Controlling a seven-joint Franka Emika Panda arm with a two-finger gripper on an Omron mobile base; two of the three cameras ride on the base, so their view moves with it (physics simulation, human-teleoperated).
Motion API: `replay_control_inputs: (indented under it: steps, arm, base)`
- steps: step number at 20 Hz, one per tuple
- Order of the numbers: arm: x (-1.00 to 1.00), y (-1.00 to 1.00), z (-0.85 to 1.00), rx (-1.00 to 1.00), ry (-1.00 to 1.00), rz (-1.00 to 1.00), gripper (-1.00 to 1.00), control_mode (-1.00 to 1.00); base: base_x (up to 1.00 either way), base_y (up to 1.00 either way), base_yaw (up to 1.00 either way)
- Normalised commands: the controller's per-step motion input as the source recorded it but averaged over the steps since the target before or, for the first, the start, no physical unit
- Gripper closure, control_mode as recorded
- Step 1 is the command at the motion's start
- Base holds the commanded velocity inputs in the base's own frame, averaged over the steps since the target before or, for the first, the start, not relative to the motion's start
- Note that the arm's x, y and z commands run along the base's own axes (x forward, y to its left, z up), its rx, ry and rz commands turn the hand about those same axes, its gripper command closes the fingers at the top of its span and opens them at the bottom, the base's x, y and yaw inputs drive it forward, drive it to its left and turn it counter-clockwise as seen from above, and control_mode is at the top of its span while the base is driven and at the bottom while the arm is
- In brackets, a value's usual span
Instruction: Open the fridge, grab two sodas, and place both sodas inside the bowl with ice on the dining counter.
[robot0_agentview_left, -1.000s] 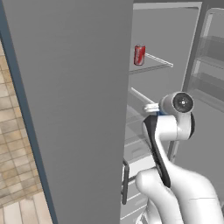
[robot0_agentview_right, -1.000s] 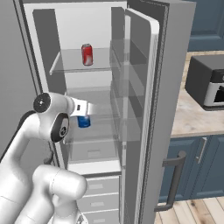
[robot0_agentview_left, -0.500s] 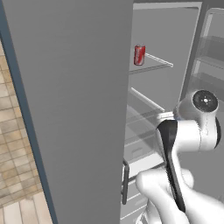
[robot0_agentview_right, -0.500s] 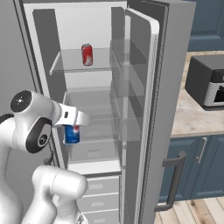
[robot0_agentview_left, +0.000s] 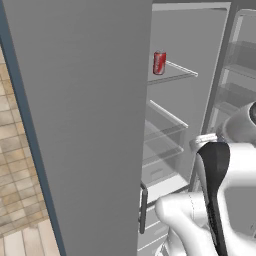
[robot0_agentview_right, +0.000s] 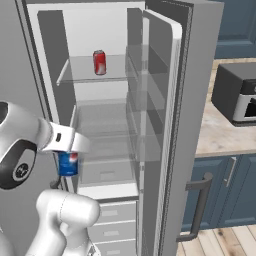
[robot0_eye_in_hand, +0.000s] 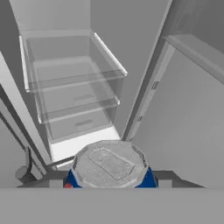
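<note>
The fridge (robot0_agentview_right: 102, 30) stands with only the right door swung open, glass shelves (robot0_eye_in_hand: 70, 87) showing inside. A red soda (robot0_agentview_right: 99, 62) with a silver top stands upright on the upper shelf, also seen as the red soda (robot0_agentview_left: 159, 63) from the left. My gripper (robot0_agentview_right: 68, 152) hangs in front of the lower shelves, outside the compartment, shut on a blue and white soda (robot0_agentview_right: 67, 166). Looking along the hand, the blue soda's silver top (robot0_eye_in_hand: 109, 162) sits between my two dark fingers (robot0_eye_in_hand: 168, 177), with the fridge's lower shelves beyond it. The bowl and dining counter are out of view.
The closed left door (robot0_agentview_left: 75, 100) forms a tall grey wall close to my arm. The right door (robot0_agentview_right: 167, 100) with its door shelves stands open on the other side. A black toaster oven (robot0_agentview_right: 237, 92) sits on the beige back counter above dark blue cabinets (robot0_agentview_right: 225, 185).
My arm has drawn back out of the fridge and downward with the blue soda in the gripper. The red soda has stayed on its shelf.
</note>
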Motion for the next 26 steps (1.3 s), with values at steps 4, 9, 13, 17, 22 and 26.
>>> replay_control_inputs:
  steps: [4,9,13,17,22,26]
  arm:
    - [-0.37,0.11,-0.13,-0.02,0.06,0.0,1.0,-1.0]
    - [-0.61,0.04,-0.29,0.0,0.0,0.0,1.0,1.0]
    - [0.0,0.0,0.0,0.0,0.0,0.0,1.0,1.0]
    - [0.0,0.0,0.0,0.0,0.0,0.0,1.0,1.0]
    - [0.0,0.0,0.0,0.0,0.0,0.0,1.0,1.0]
    - [0.0,0.0,0.0,0.0,0.0,0.0,1.0,1.0]
  base:
    - [0.0,0.0,0.0]
    - [-0.2,0.04,-0.01]
    - [-1.0,0.17,-0.19]
    - [-0.95,0.07,-0.39]
    - [-0.51,-0.06,-0.5]
    - [-0.27,-0.22,-0.5]
